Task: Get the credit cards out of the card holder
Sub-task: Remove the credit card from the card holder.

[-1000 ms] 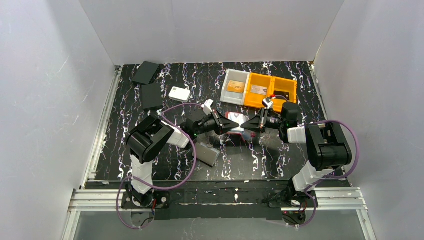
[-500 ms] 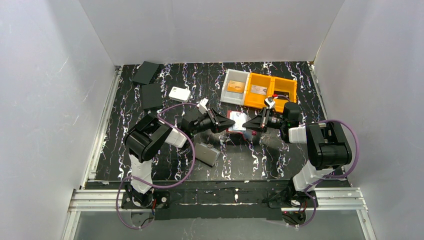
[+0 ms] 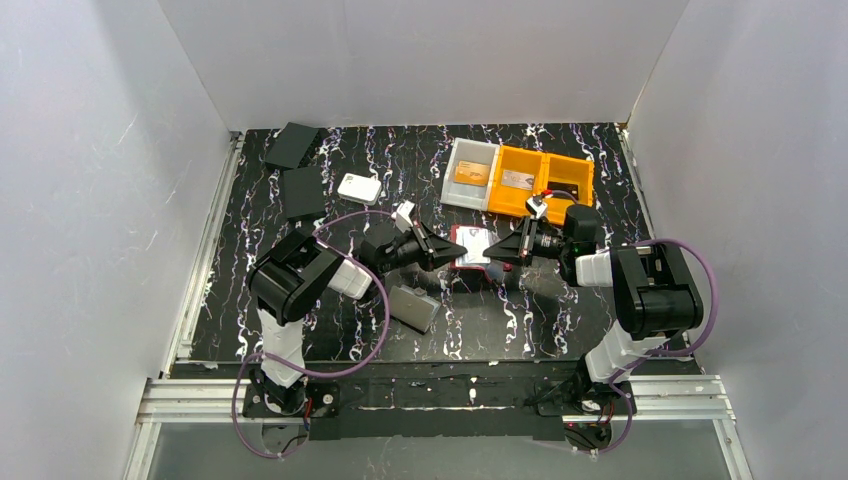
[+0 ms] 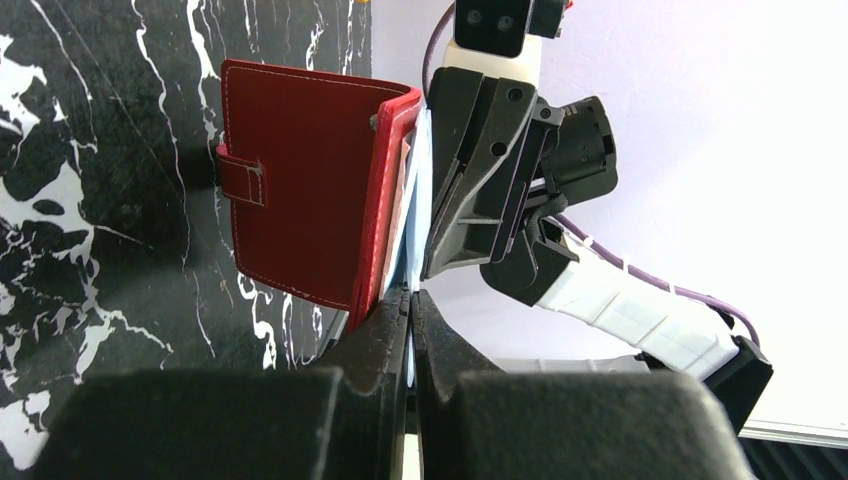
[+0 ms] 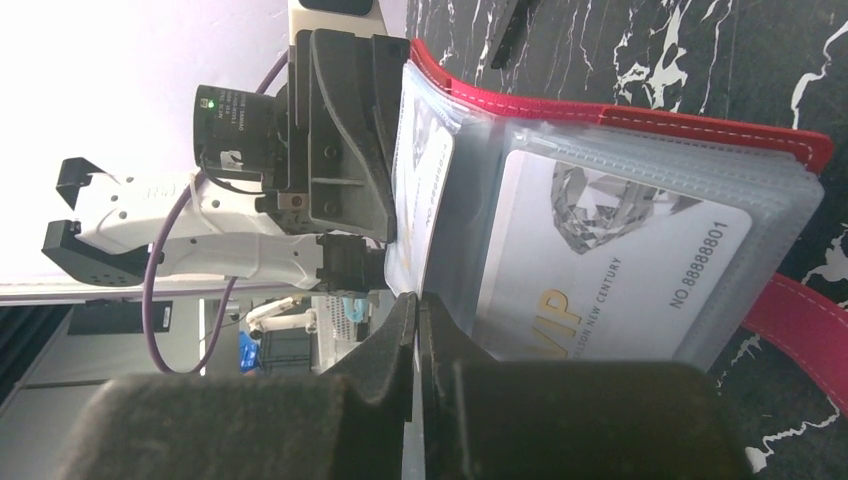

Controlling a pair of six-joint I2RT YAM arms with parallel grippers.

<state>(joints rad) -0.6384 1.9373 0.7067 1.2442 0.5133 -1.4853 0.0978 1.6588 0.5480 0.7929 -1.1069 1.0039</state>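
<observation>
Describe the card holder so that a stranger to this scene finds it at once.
Above the black marbled table, just in front of the orange bins, the left hand and the right hand hold the card holder between their tips. It is the only red booklet, open with clear sleeve pages; the grey case nearby is plain and flat.
</observation>
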